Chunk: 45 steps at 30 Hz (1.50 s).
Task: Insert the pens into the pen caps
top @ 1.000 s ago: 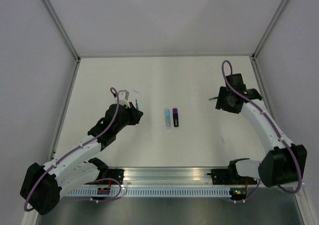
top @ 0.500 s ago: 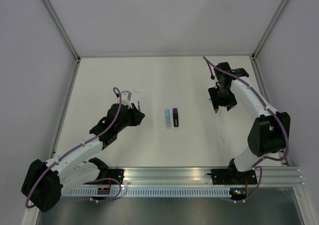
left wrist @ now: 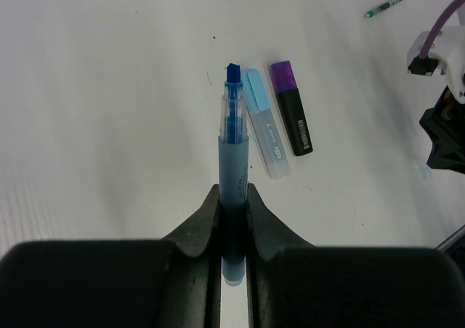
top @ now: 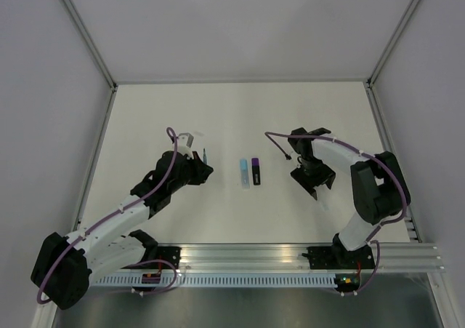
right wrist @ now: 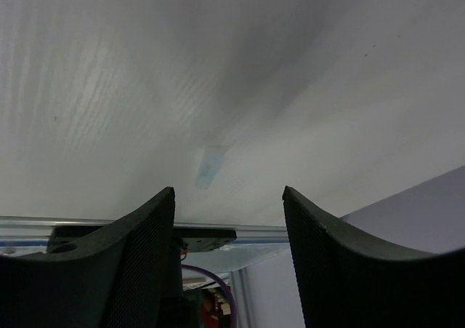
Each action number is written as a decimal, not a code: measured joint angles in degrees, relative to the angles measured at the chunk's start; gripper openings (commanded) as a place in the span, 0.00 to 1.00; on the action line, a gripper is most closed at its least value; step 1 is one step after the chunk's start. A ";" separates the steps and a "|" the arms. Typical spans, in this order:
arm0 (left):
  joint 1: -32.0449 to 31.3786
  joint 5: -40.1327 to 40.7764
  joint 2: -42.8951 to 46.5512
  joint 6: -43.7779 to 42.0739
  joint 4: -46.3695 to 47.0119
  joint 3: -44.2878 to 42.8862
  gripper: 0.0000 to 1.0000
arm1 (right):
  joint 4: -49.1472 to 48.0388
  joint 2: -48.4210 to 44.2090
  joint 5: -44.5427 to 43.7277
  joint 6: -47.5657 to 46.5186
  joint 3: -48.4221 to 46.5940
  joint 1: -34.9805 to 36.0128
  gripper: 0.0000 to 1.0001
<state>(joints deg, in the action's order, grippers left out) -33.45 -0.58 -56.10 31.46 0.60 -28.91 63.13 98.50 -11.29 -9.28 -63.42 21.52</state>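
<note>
My left gripper [top: 200,161] [left wrist: 232,193] is shut on a light blue pen [left wrist: 233,153]. Its bare dark blue tip [top: 205,153] points away from the gripper. A stubby light blue marker [top: 244,173] [left wrist: 266,128] and a black-and-purple marker [top: 256,171] [left wrist: 292,110] lie side by side mid-table. A thin green pen [left wrist: 385,6] lies farther right. My right gripper [top: 320,186] [right wrist: 229,191] is open and empty, low over the table. A slim pale bluish cap [right wrist: 211,166] [top: 325,206] lies just beyond its fingertips, towards the near edge.
An aluminium rail [top: 247,255] [right wrist: 145,222] runs along the near table edge, close in front of the right gripper. Grey enclosure walls stand on the left, back and right. The right arm's purple cable [top: 276,140] loops out towards the markers.
The right arm has moved towards the near edge, still on the right side, and its gripper now faces the near rail over the cap. The left arm has barely moved.
</note>
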 measured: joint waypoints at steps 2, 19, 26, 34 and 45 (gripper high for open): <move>0.00 -0.04 0.15 0.00 -0.02 0.00 0.03 | -1.16 -2.97 -0.61 -1.90 4.00 0.00 0.68; 0.00 -1.11 1.42 0.04 0.02 0.00 0.03 | -4.11 -8.46 7.43 -5.11 10.25 0.02 0.66; 0.00 -1.14 1.86 0.04 0.00 0.00 0.03 | -4.31 -8.46 7.48 -5.20 11.37 0.02 0.66; 0.00 -1.29 2.49 0.07 0.00 0.00 0.03 | -4.57 -5.60 6.49 -5.53 12.09 0.00 0.65; 0.00 -1.46 2.69 0.09 0.00 0.00 0.03 | -4.79 0.28 5.42 -5.53 11.69 -2.29 0.59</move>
<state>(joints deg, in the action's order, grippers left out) -33.45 -2.04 -53.41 31.55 0.60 -28.91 58.35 98.78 -5.87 -14.81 -51.72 19.22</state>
